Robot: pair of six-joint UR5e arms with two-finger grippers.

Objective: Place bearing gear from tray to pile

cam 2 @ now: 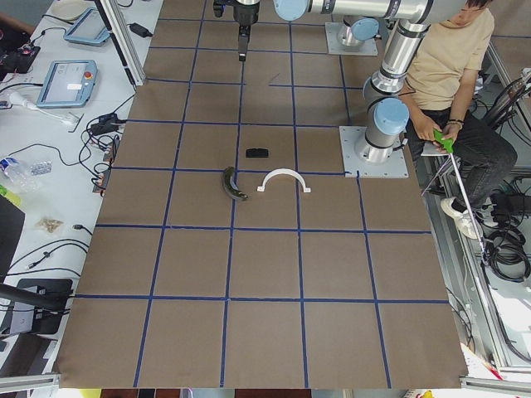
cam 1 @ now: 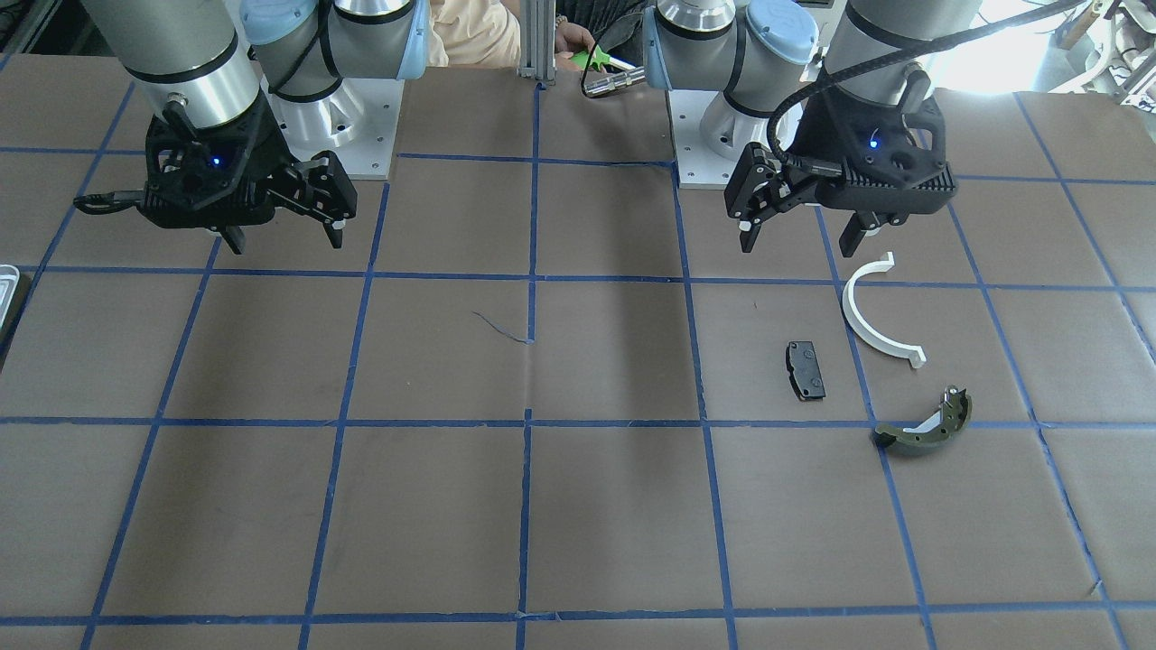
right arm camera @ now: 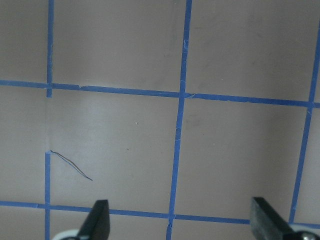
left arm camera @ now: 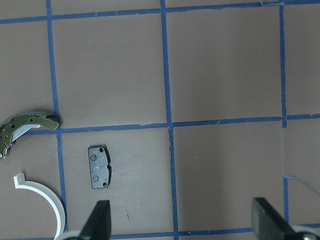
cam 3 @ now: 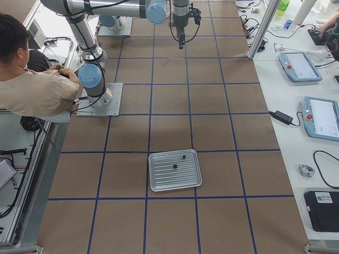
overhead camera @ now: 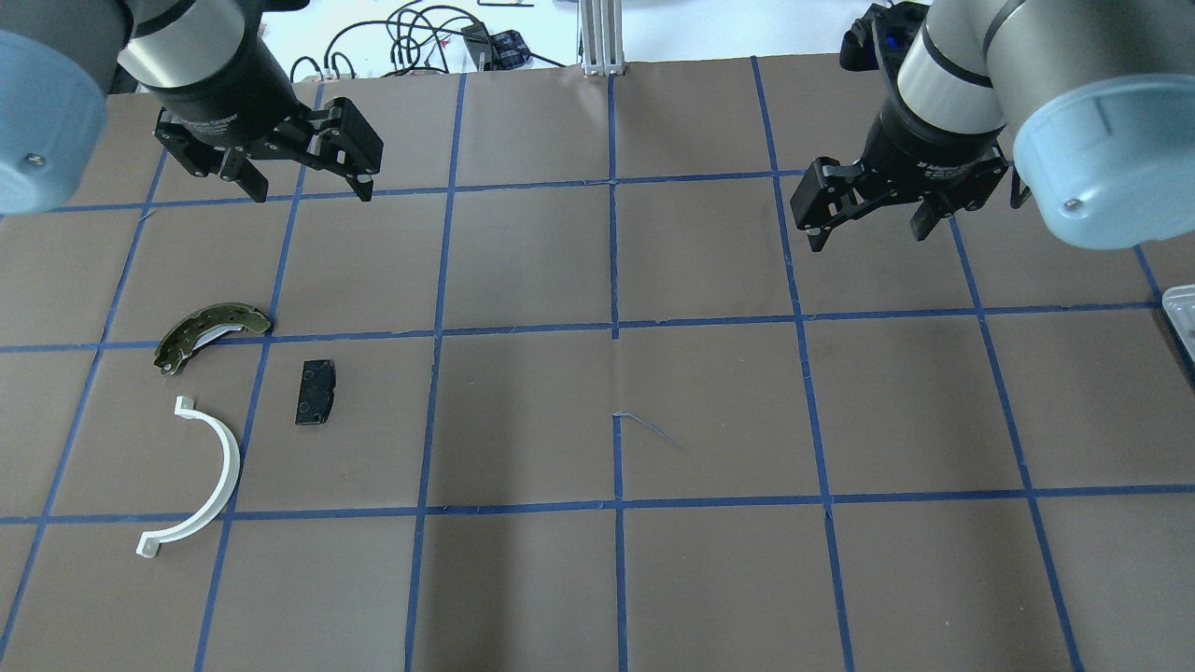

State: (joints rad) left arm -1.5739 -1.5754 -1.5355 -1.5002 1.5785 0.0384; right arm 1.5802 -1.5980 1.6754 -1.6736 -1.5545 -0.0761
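The grey-white tray lies on the table at my right end; only a sliver shows in the overhead view. Two small dark parts lie in it, too small to tell which is the bearing gear. The pile lies on my left: a white half-ring, a black pad and an olive brake shoe. My left gripper is open and empty, high above the table beyond the pile. My right gripper is open and empty, well clear of the tray.
The brown table has a blue tape grid. The arm bases stand at the robot's edge. A seated operator is behind them. Pendants and cables lie on the side bench.
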